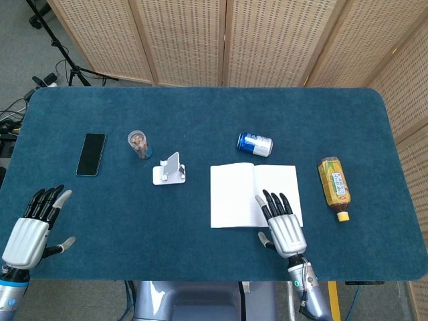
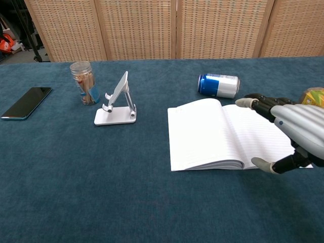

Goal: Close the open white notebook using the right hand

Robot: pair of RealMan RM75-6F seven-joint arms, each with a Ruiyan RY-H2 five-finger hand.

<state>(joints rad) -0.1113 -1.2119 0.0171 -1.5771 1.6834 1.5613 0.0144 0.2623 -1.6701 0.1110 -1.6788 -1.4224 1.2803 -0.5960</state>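
Note:
The white notebook (image 1: 244,190) (image 2: 212,134) lies open and flat in the middle of the blue table. My right hand (image 1: 282,224) (image 2: 288,129) hovers over the notebook's right page near its front edge, fingers spread and pointing away from me, holding nothing. In the chest view its thumb sits by the page's front edge. My left hand (image 1: 32,227) hovers over the table's front left corner, fingers spread and empty; the chest view does not show it.
A blue can (image 1: 255,144) (image 2: 218,85) lies on its side behind the notebook. A yellow bottle (image 1: 334,184) lies to its right. A white phone stand (image 1: 169,169) (image 2: 117,101), a small jar (image 1: 138,144) (image 2: 85,82) and a black phone (image 1: 91,154) (image 2: 25,103) sit to the left.

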